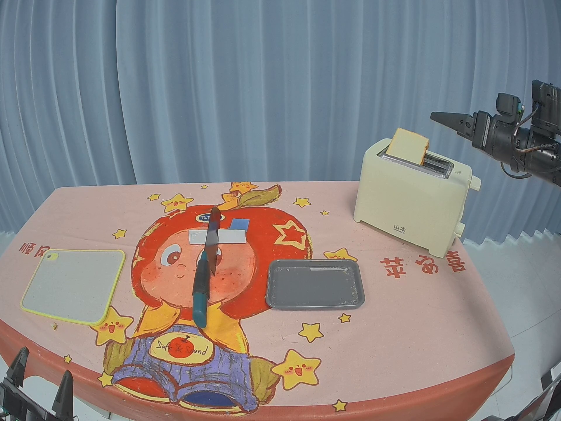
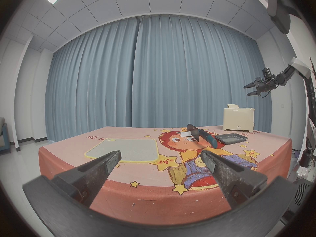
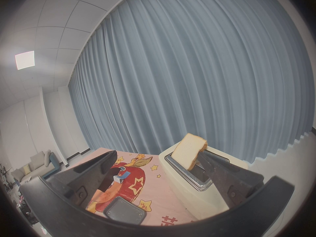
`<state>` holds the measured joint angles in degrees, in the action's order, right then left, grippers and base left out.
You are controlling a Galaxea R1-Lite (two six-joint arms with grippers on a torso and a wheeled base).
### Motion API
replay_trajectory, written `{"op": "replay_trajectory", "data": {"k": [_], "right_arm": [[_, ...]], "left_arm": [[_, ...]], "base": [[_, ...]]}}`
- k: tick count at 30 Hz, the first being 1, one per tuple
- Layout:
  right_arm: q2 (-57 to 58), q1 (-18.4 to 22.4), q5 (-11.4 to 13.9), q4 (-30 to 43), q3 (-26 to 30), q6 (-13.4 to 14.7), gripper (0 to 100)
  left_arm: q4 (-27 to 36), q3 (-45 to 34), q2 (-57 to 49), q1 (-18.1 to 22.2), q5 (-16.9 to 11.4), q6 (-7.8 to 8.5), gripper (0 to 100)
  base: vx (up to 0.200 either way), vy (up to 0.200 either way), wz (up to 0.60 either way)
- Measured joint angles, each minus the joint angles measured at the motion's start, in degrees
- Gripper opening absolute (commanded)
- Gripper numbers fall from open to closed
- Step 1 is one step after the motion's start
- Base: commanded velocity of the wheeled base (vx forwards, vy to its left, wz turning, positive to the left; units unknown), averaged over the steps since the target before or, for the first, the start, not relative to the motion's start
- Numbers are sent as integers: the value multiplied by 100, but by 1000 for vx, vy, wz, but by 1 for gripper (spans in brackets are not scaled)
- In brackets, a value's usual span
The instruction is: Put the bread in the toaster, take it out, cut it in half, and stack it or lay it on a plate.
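- Right tool (image 1: 439, 117), seen from the head, hangs open and empty. It is above the top of the toaster (image 1: 412, 206), out past the toaster's right side, and aims at the bread (image 1: 409, 145).
- The bread stands in a slot with its upper half proud and leaning a little. That leaves a free edge to pinch.
- Only air lies between the right tool and the bread. The toaster sits near the right back corner of the desk (image 1: 409, 328), so there is little desk beyond it.
- The tray (image 1: 315, 285) lies mid-desk, and the knife (image 1: 204, 264) lies just to its left. The blade is propped on a small white rest (image 1: 225, 237), likely so the handle is easy to take.
- The board (image 1: 73, 285) lies flat near the left edge, well apart from the toaster, so the bread faces a long carry across the desk.
- Left tool (image 1: 42, 375) sits low at the near left edge.
- From the left wrist, the left tool's fingers are spread wide with nothing between them. It hangs before the desk's front edge, facing the board, and looks parked clear of the work.
- From the right wrist, the bread shows between the right tool's parted fingers, nearer one of them. I cannot tell whether it touches.
- The tray shows on the desk below.
- I judge the toasting step is in hand. The cutting is not begun.
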<state>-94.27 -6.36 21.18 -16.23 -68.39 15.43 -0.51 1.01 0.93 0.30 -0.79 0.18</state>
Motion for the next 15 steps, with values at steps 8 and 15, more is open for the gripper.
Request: {"op": "replay_trajectory", "data": {"k": [8,15], "right_arm": [[-212,6,-5,-5,-117,24,100],[-383,46,-40,5,-239,60,100]], "left_arm": [[0,0,0,2,0,0,100],[2,0,0,0,1,-2,100]], "base": [[0,0,0],[0,0,0]]}}
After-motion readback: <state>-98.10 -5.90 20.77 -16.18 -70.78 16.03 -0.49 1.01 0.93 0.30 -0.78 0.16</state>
